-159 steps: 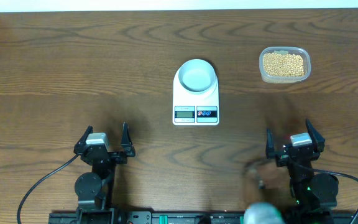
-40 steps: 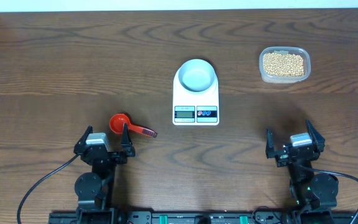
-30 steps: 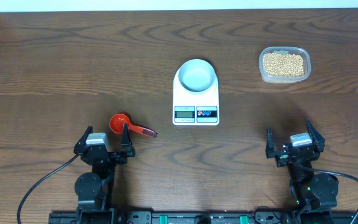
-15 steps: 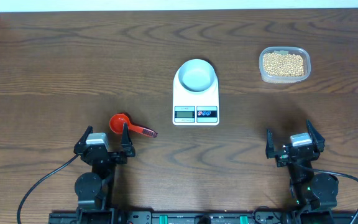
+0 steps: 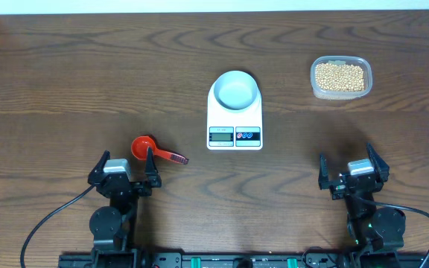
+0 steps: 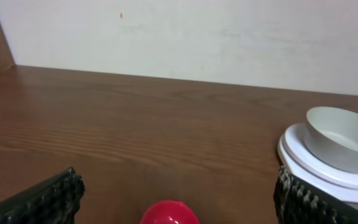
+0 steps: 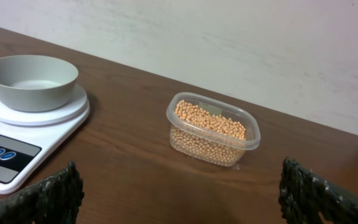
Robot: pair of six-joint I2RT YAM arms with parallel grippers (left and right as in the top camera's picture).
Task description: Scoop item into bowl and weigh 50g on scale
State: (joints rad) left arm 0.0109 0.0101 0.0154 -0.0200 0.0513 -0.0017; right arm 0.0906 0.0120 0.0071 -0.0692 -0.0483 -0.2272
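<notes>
The tan beans (image 5: pixel 339 77) (image 7: pixel 210 124) fill a clear plastic tub (image 5: pixel 340 77) (image 7: pixel 212 129) at the back right. The white bowl (image 5: pixel 235 90) (image 6: pixel 339 138) (image 7: pixel 31 79) stands on the white scale (image 5: pixel 234 126) (image 7: pixel 8 155) at the table's middle. A red scoop (image 5: pixel 144 147) (image 6: pixel 169 213) lies just ahead of my left gripper (image 5: pixel 124 165) (image 6: pixel 176 202), handle pointing right. Both grippers are open and hold nothing. My right gripper (image 5: pixel 351 166) (image 7: pixel 179 199) sits near the front edge, well short of the tub.
The wooden table (image 5: pixel 88 82) runs back to a white wall (image 6: pixel 197 37). Both arm bases sit at the front edge.
Since the earliest frame the red scoop has appeared on the table by my left gripper, and a blurred shape by the right arm is gone. Over the last second nothing moved.
</notes>
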